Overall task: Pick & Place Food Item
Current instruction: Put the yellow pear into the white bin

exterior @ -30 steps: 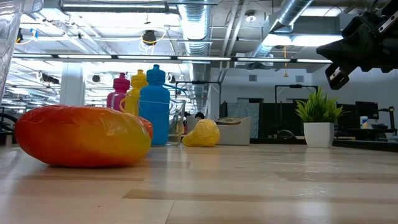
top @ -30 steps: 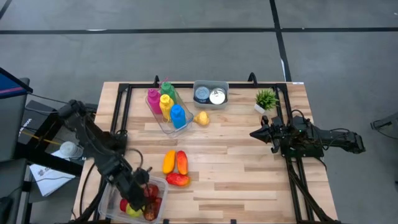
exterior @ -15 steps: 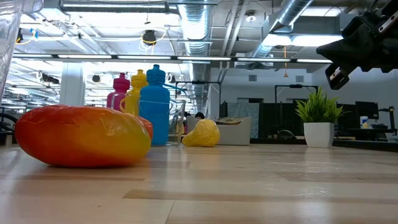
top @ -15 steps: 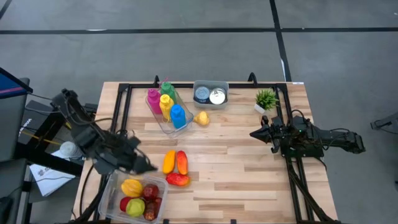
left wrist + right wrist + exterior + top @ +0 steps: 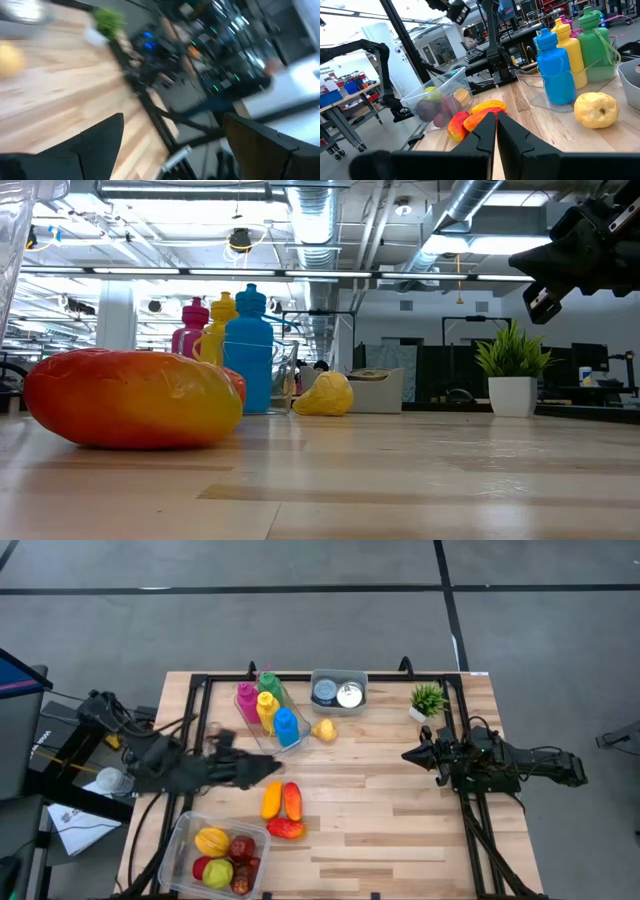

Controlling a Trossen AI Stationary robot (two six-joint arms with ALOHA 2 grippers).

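The left gripper (image 5: 268, 769) has swung up from the clear bin (image 5: 180, 838) and now reaches flat over the wooden table (image 5: 400, 820), jaws wide, empty, just beside the orange-red fruits (image 5: 282, 802). Only the high and right wrist views show the bin's fruit. The right gripper (image 5: 408, 754) hovers pinched shut near the plant (image 5: 428, 698).
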